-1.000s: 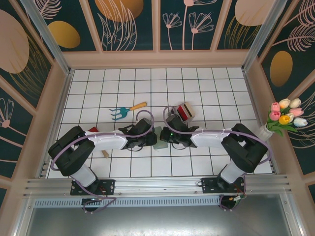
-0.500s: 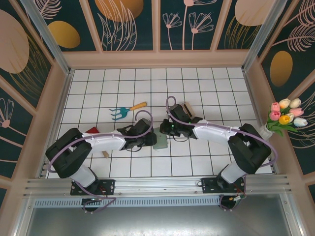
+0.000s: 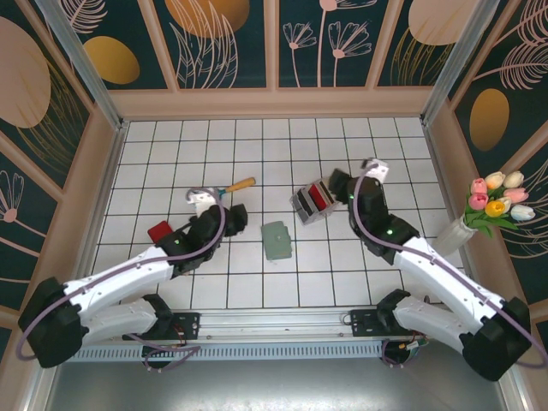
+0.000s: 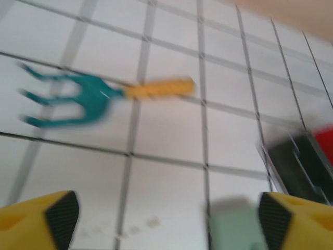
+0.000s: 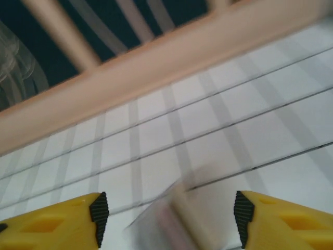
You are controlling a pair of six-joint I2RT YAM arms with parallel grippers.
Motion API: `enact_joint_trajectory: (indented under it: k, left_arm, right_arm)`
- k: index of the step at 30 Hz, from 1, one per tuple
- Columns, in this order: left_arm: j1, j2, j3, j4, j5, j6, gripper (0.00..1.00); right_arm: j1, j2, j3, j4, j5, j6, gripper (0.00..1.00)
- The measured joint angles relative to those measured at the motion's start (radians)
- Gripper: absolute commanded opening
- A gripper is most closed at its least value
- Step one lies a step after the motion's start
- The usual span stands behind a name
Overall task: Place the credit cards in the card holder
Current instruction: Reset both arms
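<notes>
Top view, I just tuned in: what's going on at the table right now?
Neither arm is holding anything: the left tool and right tool are both open. The card holder lies flat on the table between them, touched by neither. The credit cards sit as a striped bundle in a silvery case close to the right tool. A teal rake lies by the left tool.

1. From above: bright, even light, sharp, soft short shadows on the white tabletop [image 3: 257, 282].
2. Ahead of the left hand [image 4: 167, 214], the teal fork [image 4: 78, 96] smears with motion blur.
3. Around the right hand [image 5: 170, 217], everything is soft and streaked.
</notes>
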Motion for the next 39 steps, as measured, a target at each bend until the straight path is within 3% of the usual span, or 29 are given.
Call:
enact_joint_trajectory:
  k: [4, 9, 12, 17, 21, 28, 30, 39]
  left_arm:
    - [0.134, -0.065, -0.025, -0.002, -0.194, 0.078, 0.99]
    - [0.369, -0.088, -0.116, 0.092, -0.32, 0.176, 0.99]
    - [0.464, -0.077, -0.166, 0.192, -0.331, 0.267, 0.99]
    - [0.545, 0.018, -0.244, 0.404, -0.344, 0.423, 0.98]
    - [0.589, 0.125, -0.357, 0.683, -0.291, 0.559, 0.99]
    - [0.618, 0.305, -0.374, 1.076, -0.115, 0.731, 0.99]
    - [0.645, 0.357, -0.374, 1.189, -0.058, 0.743, 0.99]
    - [0.745, 0.458, -0.388, 1.395, 0.16, 0.739, 0.99]
  right_arm:
    - [-0.194, -0.04, -0.233, 0.216, 0.061, -0.203, 0.8]
    - [-0.481, 0.042, -0.422, 0.403, -0.077, -0.289, 0.8]
    - [-0.512, 0.118, -0.467, 0.533, -0.163, -0.328, 0.81]
    - [-0.514, 0.307, -0.483, 0.798, -0.264, -0.391, 0.81]
    - [-0.517, 0.446, -0.467, 0.951, -0.328, -0.434, 0.81]
    - [-0.556, 0.563, -0.491, 1.211, -0.422, -0.455, 0.82]
    - [-0.558, 0.585, -0.507, 1.257, -0.423, -0.451, 0.98]
    - [-0.583, 0.593, -0.497, 1.273, -0.424, -0.436, 0.99]
